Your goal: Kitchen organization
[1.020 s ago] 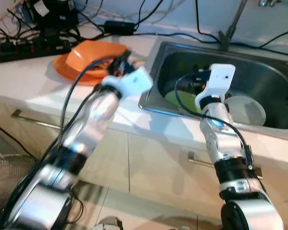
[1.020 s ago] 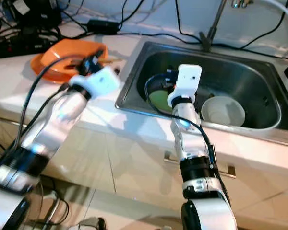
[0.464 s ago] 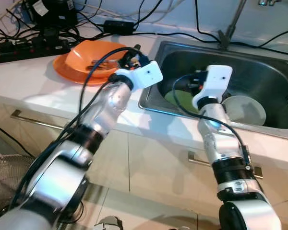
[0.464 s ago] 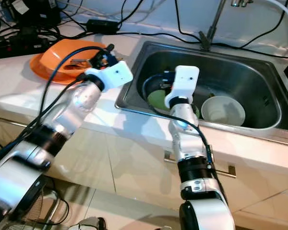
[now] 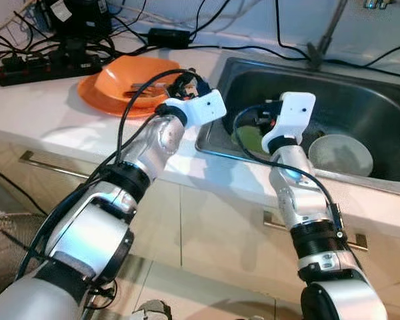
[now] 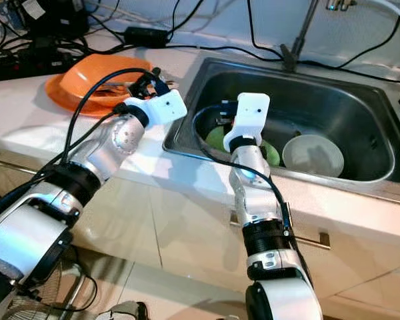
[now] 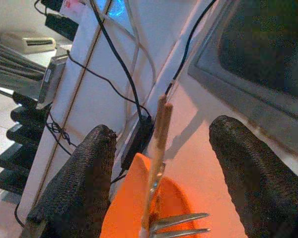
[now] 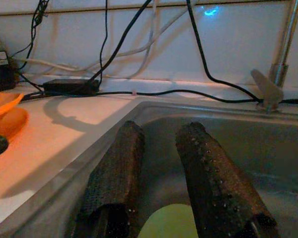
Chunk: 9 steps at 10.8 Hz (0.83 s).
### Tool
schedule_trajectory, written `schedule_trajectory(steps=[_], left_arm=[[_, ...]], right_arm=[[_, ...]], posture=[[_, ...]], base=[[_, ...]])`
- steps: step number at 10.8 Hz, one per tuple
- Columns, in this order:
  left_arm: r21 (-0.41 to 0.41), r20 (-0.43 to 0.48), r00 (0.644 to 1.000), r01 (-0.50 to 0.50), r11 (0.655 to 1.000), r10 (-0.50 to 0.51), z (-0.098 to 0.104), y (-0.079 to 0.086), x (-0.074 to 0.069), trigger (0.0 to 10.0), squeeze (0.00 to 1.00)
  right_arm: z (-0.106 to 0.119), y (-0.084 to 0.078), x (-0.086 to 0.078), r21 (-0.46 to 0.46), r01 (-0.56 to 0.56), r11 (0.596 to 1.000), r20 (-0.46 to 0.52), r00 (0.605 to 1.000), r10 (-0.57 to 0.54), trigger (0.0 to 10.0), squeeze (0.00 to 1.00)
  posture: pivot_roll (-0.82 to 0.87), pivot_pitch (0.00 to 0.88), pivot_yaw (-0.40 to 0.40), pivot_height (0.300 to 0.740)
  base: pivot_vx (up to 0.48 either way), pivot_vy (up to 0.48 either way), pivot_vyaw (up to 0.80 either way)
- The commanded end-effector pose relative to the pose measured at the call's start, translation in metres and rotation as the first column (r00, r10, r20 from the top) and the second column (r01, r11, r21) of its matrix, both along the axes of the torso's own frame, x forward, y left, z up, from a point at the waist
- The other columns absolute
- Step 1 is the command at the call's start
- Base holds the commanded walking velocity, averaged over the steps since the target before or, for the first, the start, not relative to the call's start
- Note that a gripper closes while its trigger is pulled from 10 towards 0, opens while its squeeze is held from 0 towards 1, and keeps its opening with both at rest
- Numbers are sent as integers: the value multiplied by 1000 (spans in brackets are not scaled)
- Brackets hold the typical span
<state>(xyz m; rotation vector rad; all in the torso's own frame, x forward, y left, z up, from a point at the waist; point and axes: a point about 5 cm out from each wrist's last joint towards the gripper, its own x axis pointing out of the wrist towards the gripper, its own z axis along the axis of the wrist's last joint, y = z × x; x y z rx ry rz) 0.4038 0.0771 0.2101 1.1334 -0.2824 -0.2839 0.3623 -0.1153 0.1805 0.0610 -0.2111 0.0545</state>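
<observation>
We read the tidying as early, with most of it left. The steel sink (image 6: 360,87) held a green plate (image 5: 252,139) at about eight o'clock in the basin and a white bowl (image 6: 313,154) at about four o'clock, neither of them lifted out. On the counter (image 5: 47,113), at nine o'clock from the sink, sat an orange plate (image 6: 73,90) with an orange bowl (image 5: 130,72) on it; chopsticks (image 7: 158,148) and a fork (image 7: 181,223) lay across the bowl.

Our left gripper (image 7: 161,163) hovered over that orange bowl with its fingers (image 7: 79,183) wide apart — the chopsticks ran between them, untouched as far as we could tell. Our right gripper (image 8: 164,163) reached into the sink above the green plate; its fingers (image 8: 114,173) stood nearly together with a narrow gap between them and held nothing.

So nothing was in hand yet. We judged that the cutlery on the orange bowl and the two dishes in the sink had yet to be gathered, though where they belonged we could not tell. Cables and a power strip (image 5: 40,67) crowded the counter's far edge at eleven o'clock.
</observation>
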Motion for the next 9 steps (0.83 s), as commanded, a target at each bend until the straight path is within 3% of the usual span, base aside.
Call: schedule_trajectory(steps=[1,4,9], left_arm=[[13,40,999,23,1000,-24,8,-6,1,10000,0],[-4,75,997,26,1000,-26,10,-13,2,10000,0],[-3,110,993,-36,999,36,20,-8,8,10000,0]], right_arm=[[1,-1,-2,10,4,1000,4,1000,-4,10000,0],[-1,2,-4,18,1,1000,4,1000,-1,10000,0],[-2,7,-13,36,-10,999,13,1000,9,10000,0]], posture=[[48,37,-18,740],[35,18,-9,740],[18,50,-2,740]], base=[[0,0,0],[0,0,0],[0,0,0]])
